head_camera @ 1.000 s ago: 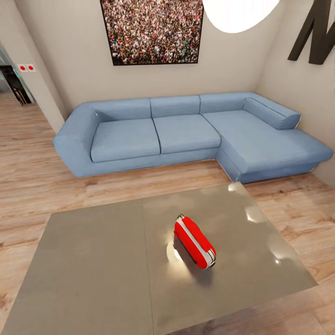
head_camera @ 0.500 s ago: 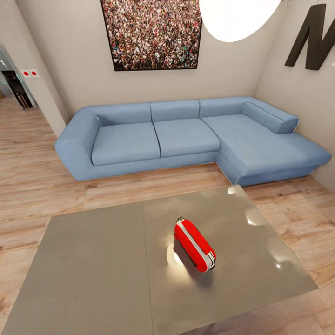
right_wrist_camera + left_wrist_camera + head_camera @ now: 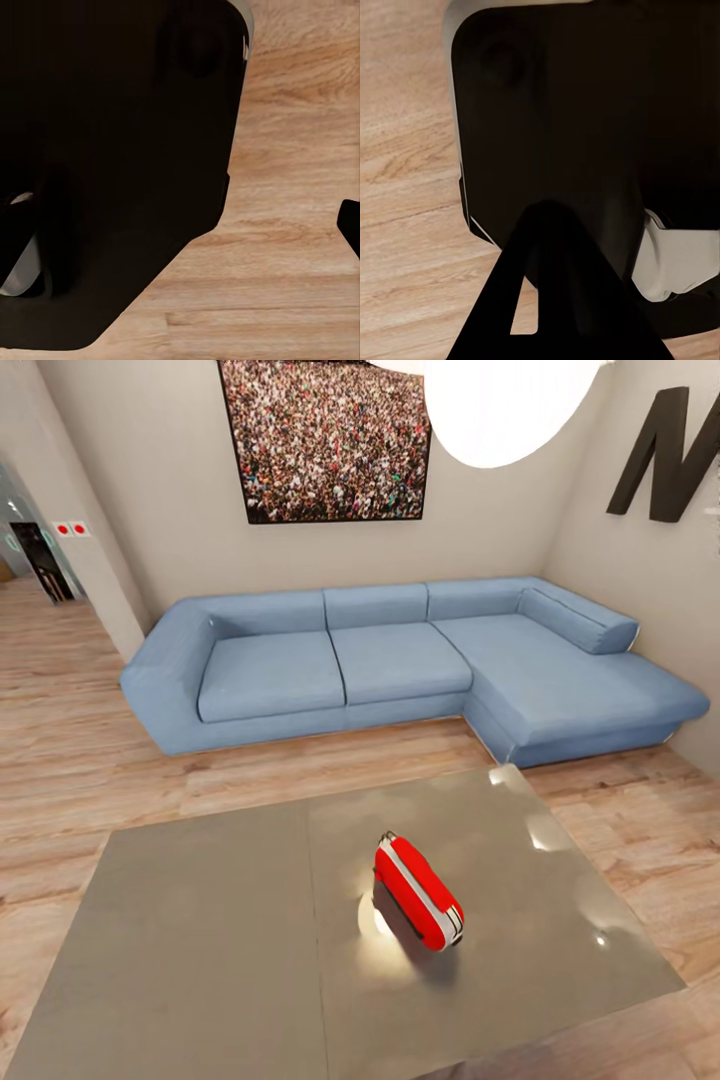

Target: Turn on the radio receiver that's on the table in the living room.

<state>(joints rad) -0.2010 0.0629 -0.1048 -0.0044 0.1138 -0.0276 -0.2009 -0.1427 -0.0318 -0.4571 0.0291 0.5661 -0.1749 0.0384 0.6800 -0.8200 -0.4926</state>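
Whether our left hand (image 3: 551, 300) is spread or pressed together we cannot tell; the right likewise. The radio receiver (image 3: 417, 891) stands on the grey table (image 3: 200, 940), blue sofa (image 3: 400, 660) beyond.

sofa (image 3: 400, 660) blue, L-shaped, against wall | crowd picture (image 3: 325, 438) above it | black letter (image 3: 665, 455) right wall | lamp (image 3: 505, 405) overhead | wood floor (image 3: 60, 690)

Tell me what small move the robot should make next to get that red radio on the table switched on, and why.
Probably roll a little closer to the table. The radio receiver lies near the middle of the grey top, right of its seam, and no arm reaches over the table in the head view; both wrist cameras look down at wood floor. A reach likely needs a nearer base.
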